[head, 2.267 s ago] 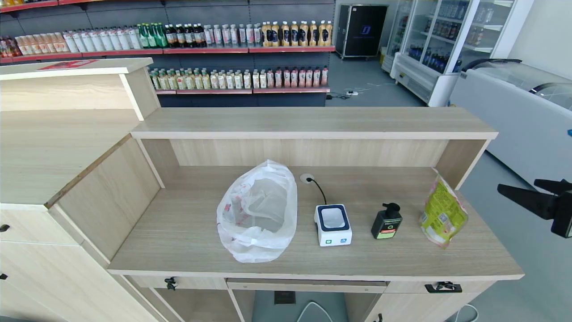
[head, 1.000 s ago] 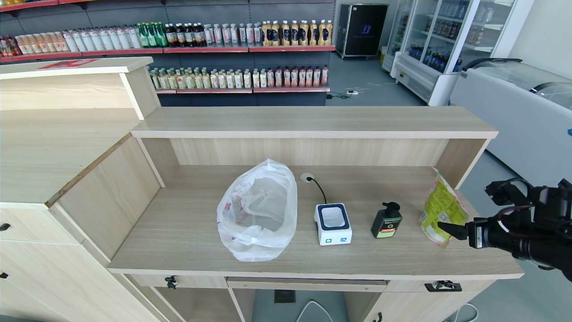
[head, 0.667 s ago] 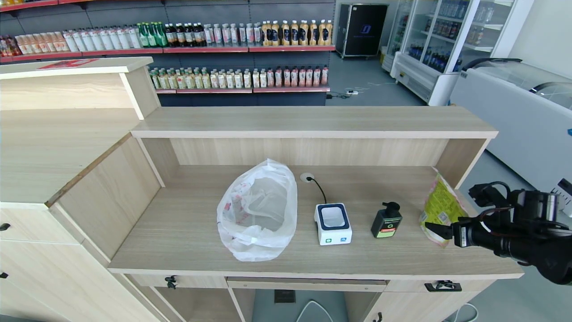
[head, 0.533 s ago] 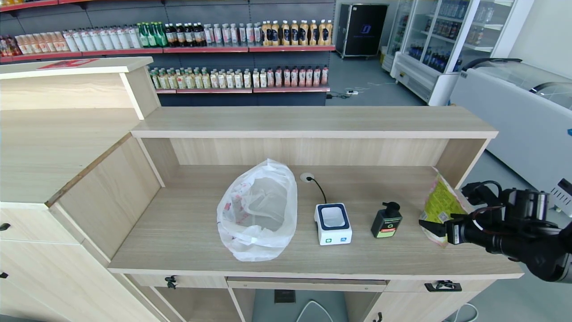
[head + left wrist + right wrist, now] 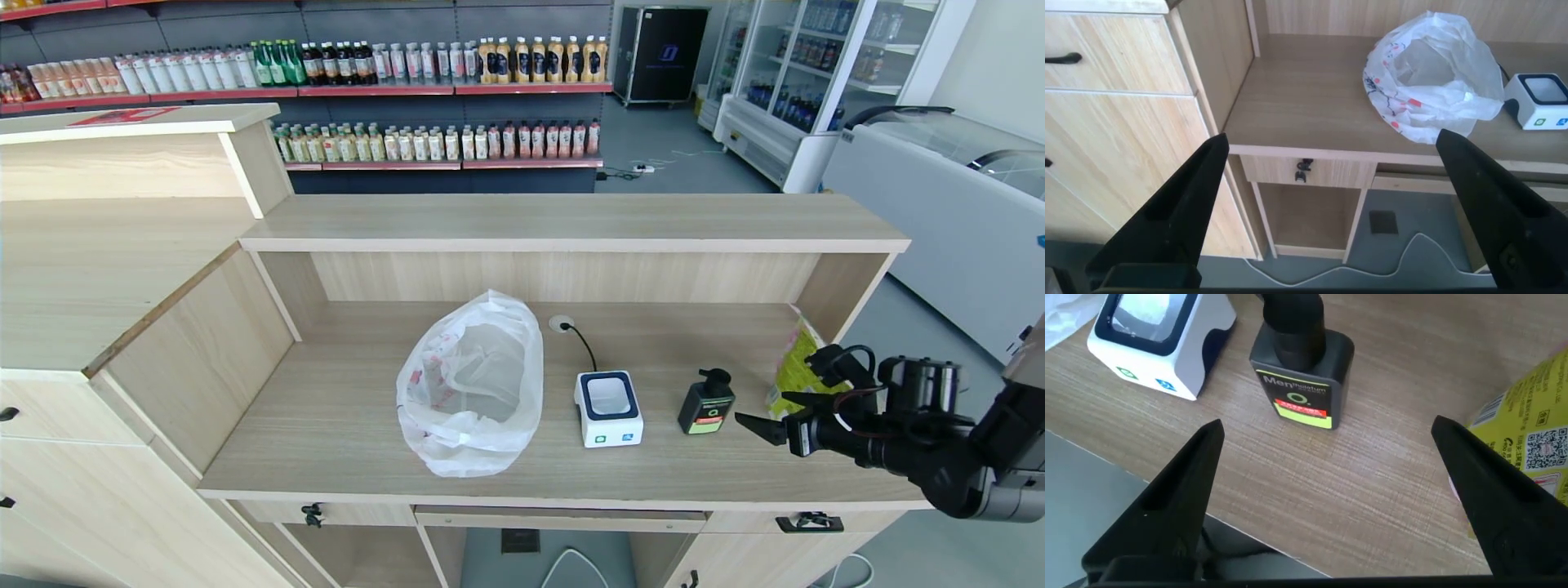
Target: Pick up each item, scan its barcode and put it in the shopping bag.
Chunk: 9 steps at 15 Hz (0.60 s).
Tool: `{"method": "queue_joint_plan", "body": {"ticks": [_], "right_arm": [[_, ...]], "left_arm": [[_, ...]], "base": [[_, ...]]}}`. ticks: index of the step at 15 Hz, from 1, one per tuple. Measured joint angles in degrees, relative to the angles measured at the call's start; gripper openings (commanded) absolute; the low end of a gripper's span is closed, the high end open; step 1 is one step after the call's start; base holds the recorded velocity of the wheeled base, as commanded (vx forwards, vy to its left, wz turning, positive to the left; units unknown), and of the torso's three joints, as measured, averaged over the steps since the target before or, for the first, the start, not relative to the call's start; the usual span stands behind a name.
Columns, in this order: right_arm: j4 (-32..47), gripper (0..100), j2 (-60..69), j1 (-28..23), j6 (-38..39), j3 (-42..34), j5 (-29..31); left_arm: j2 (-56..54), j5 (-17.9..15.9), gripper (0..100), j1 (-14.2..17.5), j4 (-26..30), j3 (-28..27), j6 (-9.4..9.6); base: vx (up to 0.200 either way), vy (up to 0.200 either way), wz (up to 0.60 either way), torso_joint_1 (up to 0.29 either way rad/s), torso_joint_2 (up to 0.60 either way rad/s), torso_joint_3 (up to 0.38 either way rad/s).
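The right claw (image 5: 761,408), of matte black tapered fingers, was held spread wide and low over the counter (image 5: 326,425), a pale laminate with a fine wood grain. Its nearer fingertip was pointed at the bottle (image 5: 706,404) from just beside it, apart, with nothing gripped. The left claw (image 5: 1333,137), likewise black and spread wide with nothing in it, was held before the counter's front edge on the bag's side.

The bottle, squat, dark and smooth, was topped with a black pump and faced with a green and red label. To its left, the scanner (image 5: 608,408), a white rounded box with dark blue trim and a glassy window, was fed by a black cable. Further left, the bag (image 5: 473,384), of thin translucent white film, lay crumpled with its mouth open. The pouch (image 5: 796,371), glossy yellow-green foil, was leaned against the counter's right wall, partly hidden by the right arm.

Over the last seconds the right arm had been brought in from the right edge, past the pouch, towards the bottle. The goods had not been moved.
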<state>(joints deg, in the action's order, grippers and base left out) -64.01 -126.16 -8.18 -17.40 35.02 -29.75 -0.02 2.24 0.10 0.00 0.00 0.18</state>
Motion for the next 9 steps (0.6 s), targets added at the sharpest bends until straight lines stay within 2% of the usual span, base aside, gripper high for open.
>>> {"method": "queue_joint_plan", "body": {"ticks": [9], "right_arm": [[-3.13, 100, -6.42, 1.01, -0.67, 4.06, -4.49]], "left_arm": [[0.0, 0.02, 100, -0.02, 0.0, 0.0, 0.0]], "base": [[0.0, 0.0, 0.0, 0.0, 0.0, 0.0]]}}
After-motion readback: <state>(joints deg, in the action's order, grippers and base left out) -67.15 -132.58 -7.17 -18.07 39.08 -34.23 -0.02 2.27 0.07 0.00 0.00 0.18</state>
